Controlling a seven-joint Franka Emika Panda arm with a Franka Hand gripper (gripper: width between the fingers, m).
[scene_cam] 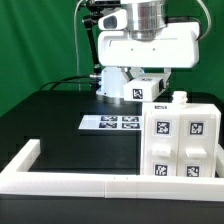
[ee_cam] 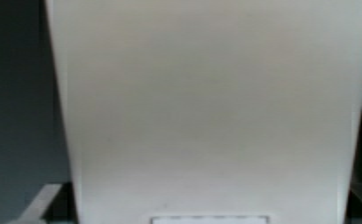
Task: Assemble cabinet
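In the exterior view my gripper (scene_cam: 146, 78) hangs at the back of the black table, under the wide white hand. It looks shut on a white cabinet panel (scene_cam: 118, 84), which is tilted and carries a square tag. The panel's lower edge does not touch the table. In the wrist view this panel (ee_cam: 204, 110) fills nearly the whole picture as a plain white face and my fingertips show at its two sides, in the bottom corners. The cabinet's hollow white box (scene_cam: 182, 142) stands at the front on the exterior view's right, with several tags on its face and a small block on top.
The marker board (scene_cam: 113, 123) lies flat in the middle of the black table, in front of the held panel. A long low white rail (scene_cam: 90, 185) edges the table's front and turns back along the exterior view's left. A green curtain hangs behind.
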